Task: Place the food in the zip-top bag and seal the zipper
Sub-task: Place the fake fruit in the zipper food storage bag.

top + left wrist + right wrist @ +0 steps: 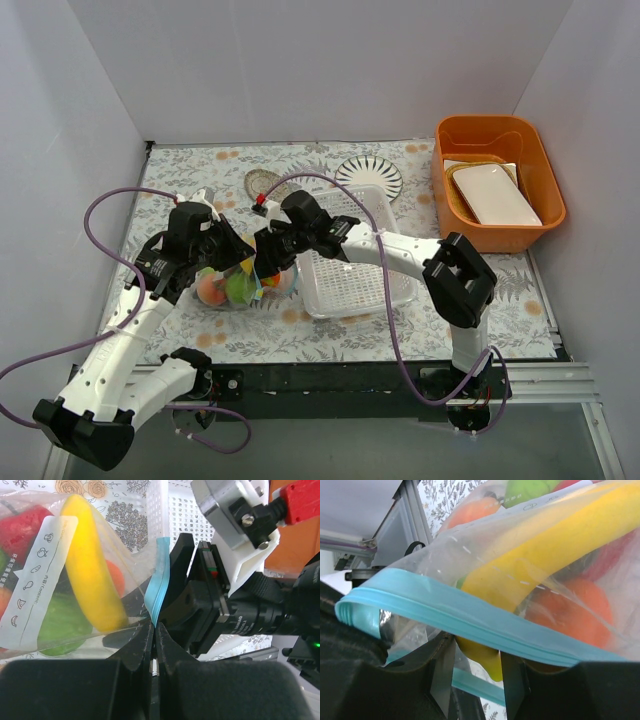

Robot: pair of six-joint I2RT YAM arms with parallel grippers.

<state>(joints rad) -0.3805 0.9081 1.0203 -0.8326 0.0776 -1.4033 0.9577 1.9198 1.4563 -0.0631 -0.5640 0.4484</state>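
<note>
We look down from above and behind onto the whole table (350, 335), the left arm (130, 330) at our left, everything small and far. Our left wrist view sits right up against the zip-top bag (135, 565), facing across it toward the white basket (185, 510). Our right wrist view is nearer still, looking along the zipper (470, 615). All three share the bag; both wrist views share the yellow banana (90, 570)

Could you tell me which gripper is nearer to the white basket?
Right. The right gripper is at the bag beside the white basket; the left gripper grips the bag farther away.
</note>
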